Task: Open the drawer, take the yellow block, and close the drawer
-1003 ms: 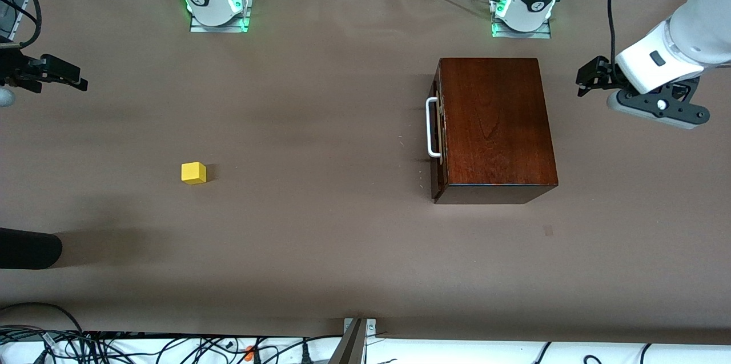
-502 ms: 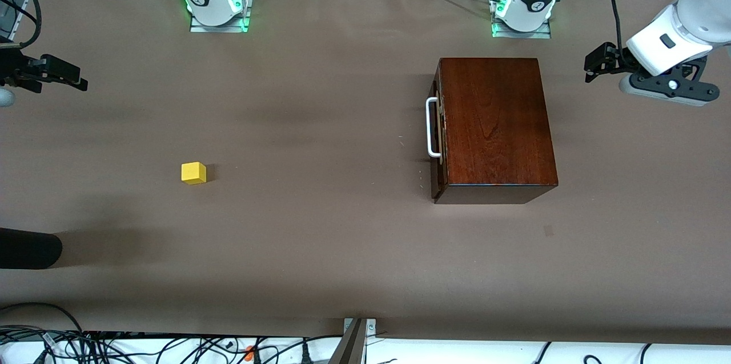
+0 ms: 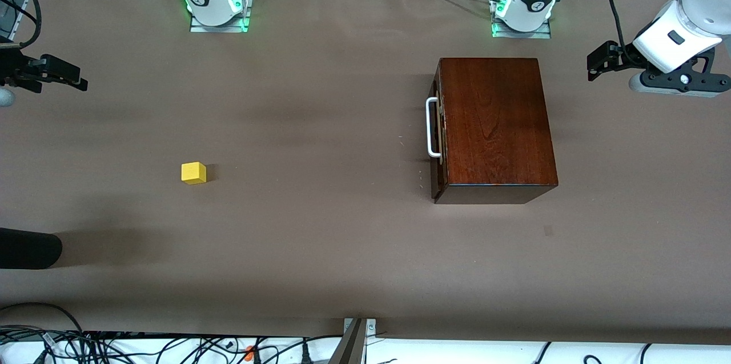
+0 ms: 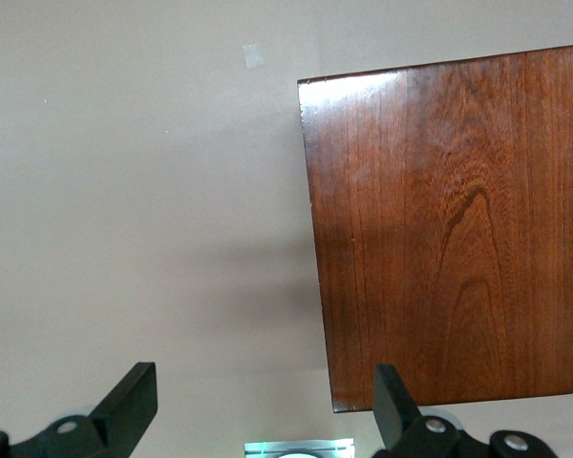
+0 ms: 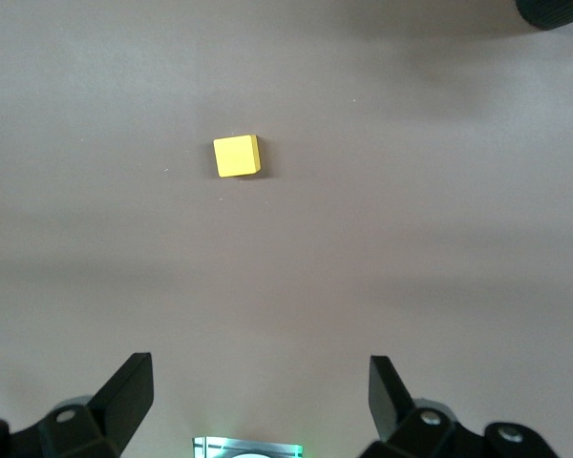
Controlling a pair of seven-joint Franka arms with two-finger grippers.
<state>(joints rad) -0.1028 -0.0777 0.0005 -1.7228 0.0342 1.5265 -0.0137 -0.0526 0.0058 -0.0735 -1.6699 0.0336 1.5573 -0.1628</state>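
Yellow block (image 3: 193, 172) unmarked; drawer (image 3: 437, 130) shut, no readable writing.

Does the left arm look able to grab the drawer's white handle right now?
Not right now: the left gripper hangs open over bare table at its end, the wooden box lies between, but nothing blocks the handle.

White arms (image 3: 682, 21); black grippers (image 3: 597, 61); bases (image 3: 217, 7) glowing green; black cables
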